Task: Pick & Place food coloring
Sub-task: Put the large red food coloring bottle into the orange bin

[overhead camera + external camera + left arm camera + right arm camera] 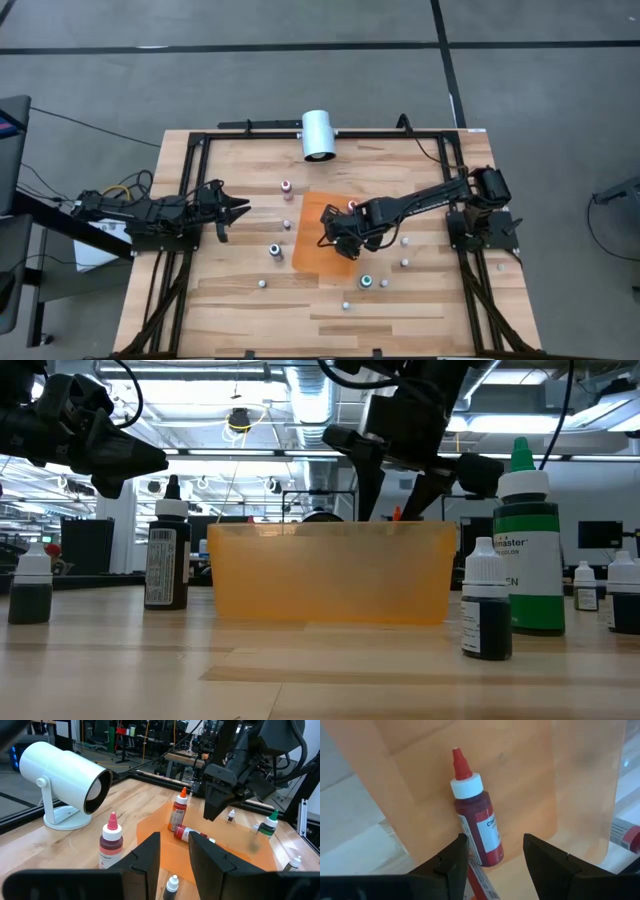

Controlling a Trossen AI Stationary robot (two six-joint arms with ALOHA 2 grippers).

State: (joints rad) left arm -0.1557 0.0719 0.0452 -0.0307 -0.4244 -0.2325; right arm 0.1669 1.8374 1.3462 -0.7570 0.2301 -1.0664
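Observation:
An orange see-through tray stands mid-table. A red food coloring bottle with a red tip and a white collar is in it. My right gripper hangs open above the tray, pointing steeply down, with the bottle's base end showing between its fingers farther off. A second red bottle lies on its side in the tray. Several more small bottles stand on the wood around the tray, among them a pink-topped one and a teal-topped one. My left gripper waits partly open and level at the table's left.
A big white cylinder on a stand sits at the far edge. Black frame rails run round the table. In the low view a tall green bottle and a small dark one stand near the tray's front.

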